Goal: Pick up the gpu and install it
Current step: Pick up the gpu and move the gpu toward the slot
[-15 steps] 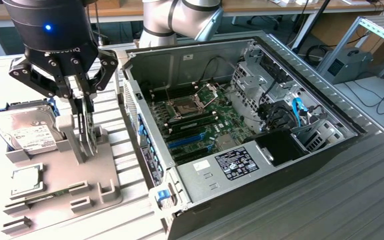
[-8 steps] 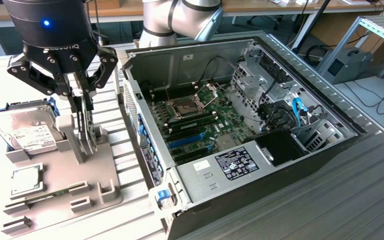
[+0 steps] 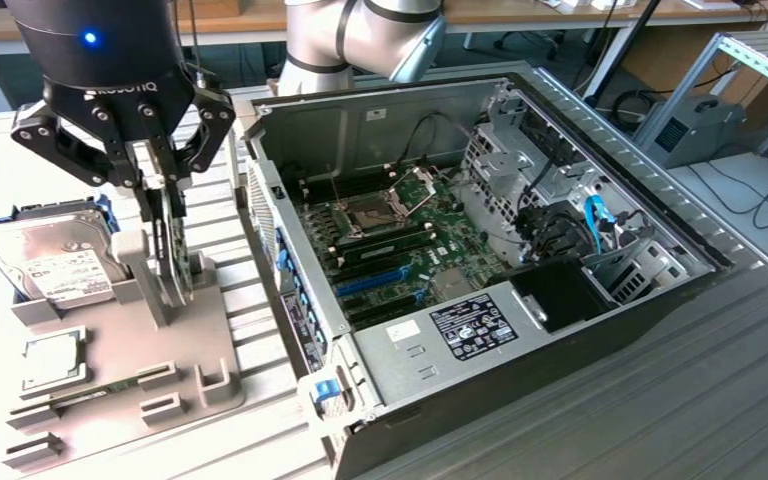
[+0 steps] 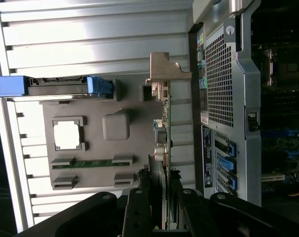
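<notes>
Looking at the gpu (image 3: 171, 255), I see it standing on its long edge in the gray holder tray (image 3: 217, 350), just to the exterior view's left of the open computer case (image 3: 598, 330). The gripper (image 3: 164, 215) hangs straight above it with one finger on each face of the card. In the wrist view the gpu (image 4: 164, 133) runs edge-on between the fingers (image 4: 139, 212), its metal bracket (image 4: 165, 69) at the far end. The jaws look closed onto the card, so I judge this a grip, not a hover.

By my reading the grasp is made and little else. The card's lower edge seems to sit in the tray, though I cannot tell whether it has cleared its slot. Inside the case the motherboard (image 3: 411, 235) lies exposed and its blue expansion slots (image 3: 364, 283) are bare, so nothing is installed yet.

Also on the tray are a hard drive (image 3: 51, 255), a small square chip (image 3: 53, 360) and a green memory stick (image 3: 91, 392). Tray and case rest on a slatted metal table (image 3: 718, 400). Behind it I see a wooden bench (image 3: 518, 12), and at the exterior view's right an aluminium frame (image 3: 758, 50) and a gray box (image 3: 698, 125) with loose cables.
</notes>
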You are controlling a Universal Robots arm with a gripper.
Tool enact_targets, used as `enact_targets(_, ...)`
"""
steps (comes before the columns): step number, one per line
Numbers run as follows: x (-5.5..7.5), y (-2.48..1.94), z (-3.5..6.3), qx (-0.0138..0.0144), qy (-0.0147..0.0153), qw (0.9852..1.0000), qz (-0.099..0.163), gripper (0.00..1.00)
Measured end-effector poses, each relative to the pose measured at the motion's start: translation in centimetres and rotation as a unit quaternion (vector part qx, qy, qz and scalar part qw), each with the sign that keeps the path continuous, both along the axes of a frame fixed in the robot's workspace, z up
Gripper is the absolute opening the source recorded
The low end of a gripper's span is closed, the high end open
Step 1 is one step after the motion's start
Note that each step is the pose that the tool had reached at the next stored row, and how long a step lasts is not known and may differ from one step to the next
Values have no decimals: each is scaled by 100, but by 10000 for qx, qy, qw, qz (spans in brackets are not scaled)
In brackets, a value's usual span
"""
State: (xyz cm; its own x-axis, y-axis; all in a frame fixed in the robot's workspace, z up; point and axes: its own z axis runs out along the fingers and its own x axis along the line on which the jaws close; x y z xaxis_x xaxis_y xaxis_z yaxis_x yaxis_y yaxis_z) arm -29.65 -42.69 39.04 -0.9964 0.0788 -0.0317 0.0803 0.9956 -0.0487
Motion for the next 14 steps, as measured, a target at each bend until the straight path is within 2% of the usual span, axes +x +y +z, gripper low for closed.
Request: enact_targets(14, 0, 0, 94, 0, 0, 10000, 0, 26)
